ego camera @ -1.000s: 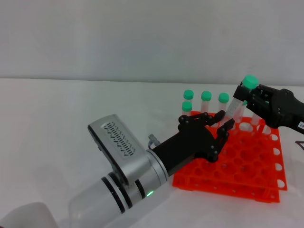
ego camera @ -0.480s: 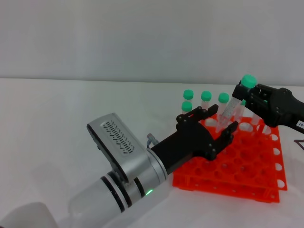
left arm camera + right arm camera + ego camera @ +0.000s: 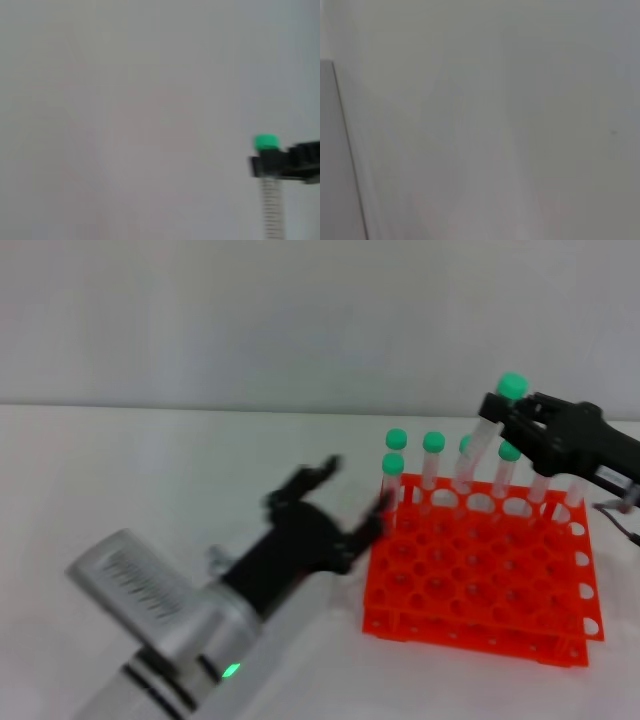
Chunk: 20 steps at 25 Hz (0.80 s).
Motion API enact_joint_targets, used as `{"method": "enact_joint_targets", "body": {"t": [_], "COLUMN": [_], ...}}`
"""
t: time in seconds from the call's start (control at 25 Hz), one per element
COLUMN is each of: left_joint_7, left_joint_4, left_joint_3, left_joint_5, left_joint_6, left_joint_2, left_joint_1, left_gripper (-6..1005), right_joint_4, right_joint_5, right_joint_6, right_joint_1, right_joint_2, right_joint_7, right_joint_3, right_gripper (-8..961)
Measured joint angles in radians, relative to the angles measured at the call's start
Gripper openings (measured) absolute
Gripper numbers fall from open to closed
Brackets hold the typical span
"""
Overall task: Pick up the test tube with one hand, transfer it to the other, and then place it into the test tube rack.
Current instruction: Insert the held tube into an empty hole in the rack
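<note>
The orange test tube rack (image 3: 480, 575) stands at the right of the head view. My right gripper (image 3: 503, 416), black on a dark wrist, is shut on the test tube (image 3: 483, 443) just under its green cap and holds it tilted above the rack's back rows. The tube also shows in the left wrist view (image 3: 271, 200), held by the right gripper (image 3: 287, 164). My left gripper (image 3: 345, 498), black on a silver wrist, is open and empty, to the left of the rack and apart from the tube.
Several other green-capped tubes (image 3: 433, 460) stand upright in the rack's back rows. The white table (image 3: 150, 480) stretches to the left. The right wrist view shows only a plain pale surface.
My left gripper has let go of the tube's lower end and pulled back to the left, away from the rack. The right gripper keeps the tube and has shifted slightly left.
</note>
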<state>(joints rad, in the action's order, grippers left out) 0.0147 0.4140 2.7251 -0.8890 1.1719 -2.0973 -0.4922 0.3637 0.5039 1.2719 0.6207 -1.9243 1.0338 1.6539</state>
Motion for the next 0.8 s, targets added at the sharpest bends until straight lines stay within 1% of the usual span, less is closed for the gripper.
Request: {"method": "enact_joint_targets", "body": {"t": [0.08, 0.2, 0.28, 0.36, 0.56, 0.8], "left_joint_7": [0.021, 0.029, 0.026, 0.023, -0.007, -0.025], "left_joint_4": [-0.003, -0.003, -0.007, -0.021, -0.073, -0.102], "left_joint_3": [-0.051, -0.160, -0.219, -0.251, -0.259, -0.260], "left_joint_5": [-0.002, -0.003, -0.016, -0.053, -0.136, -0.191], "left_joint_6": [0.014, 0.017, 0.017, 0.017, 0.021, 0.017], "left_joint_2": [0.000, 0.001, 0.001, 0.002, 0.003, 0.005], "left_joint_1": [0.046, 0.113, 0.146, 0.160, 0.160, 0.142], "left_gripper": [709, 704, 703, 701, 700, 700], "right_joint_4": [0.013, 0.022, 0.023, 0.023, 0.023, 0.024], "right_joint_5": [0.001, 0.017, 0.034, 0.046, 0.077, 0.091], "right_joint_6": [-0.071, -0.157, -0.192, -0.216, -0.249, -0.304], "right_joint_1": [0.015, 0.038, 0.050, 0.057, 0.066, 0.073], "right_joint_2": [-0.014, -0.036, -0.050, -0.060, -0.078, -0.087], "right_joint_7": [-0.036, -0.073, -0.088, -0.100, -0.107, -0.108], "right_joint_3": [0.000, 0.002, 0.002, 0.002, 0.003, 0.009], "right_gripper": [199, 199, 200, 200, 201, 203]}}
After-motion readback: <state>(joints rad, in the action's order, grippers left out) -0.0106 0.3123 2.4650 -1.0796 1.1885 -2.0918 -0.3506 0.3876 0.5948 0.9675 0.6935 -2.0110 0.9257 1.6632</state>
